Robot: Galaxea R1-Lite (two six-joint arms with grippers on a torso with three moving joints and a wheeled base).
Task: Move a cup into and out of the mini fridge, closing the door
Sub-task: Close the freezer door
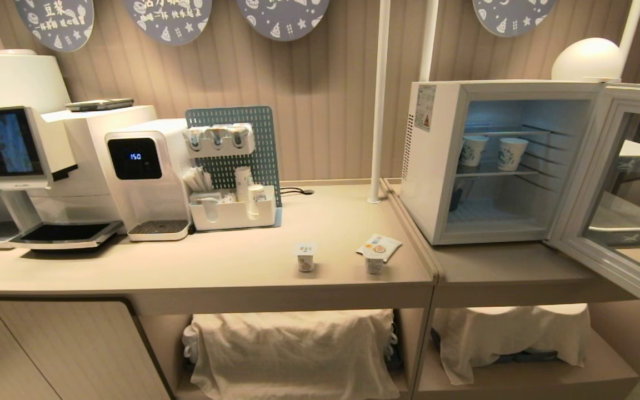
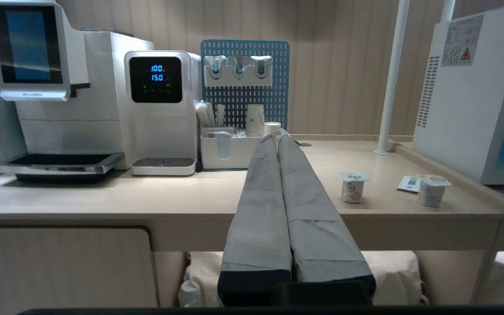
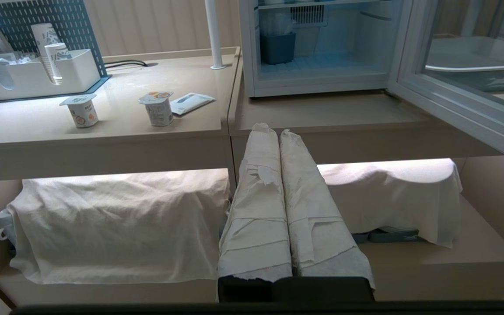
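Observation:
The white mini fridge (image 1: 431, 166) stands on the right counter with its glass door (image 1: 631, 183) swung wide open to the right. Two patterned paper cups (image 1: 473, 150) (image 1: 512, 153) sit on its wire shelf. Two small sealed cups (image 1: 305, 257) (image 1: 374, 261) stand on the left counter near its front edge. Neither arm shows in the head view. My left gripper (image 2: 277, 136) is shut and empty, held level before the left counter. My right gripper (image 3: 276, 130) is shut and empty, low in front of the seam between the counters, with the fridge (image 3: 247, 48) and door (image 3: 462, 113) beyond.
A coffee machine (image 1: 20, 150), a water dispenser (image 1: 142, 178) and a white organiser tray with pegboard (image 1: 234, 214) line the back left. A white pole (image 1: 378, 100) rises beside the fridge. A sachet (image 1: 381, 243) lies by one sealed cup. Cloth-covered items (image 1: 292, 350) fill the lower shelves.

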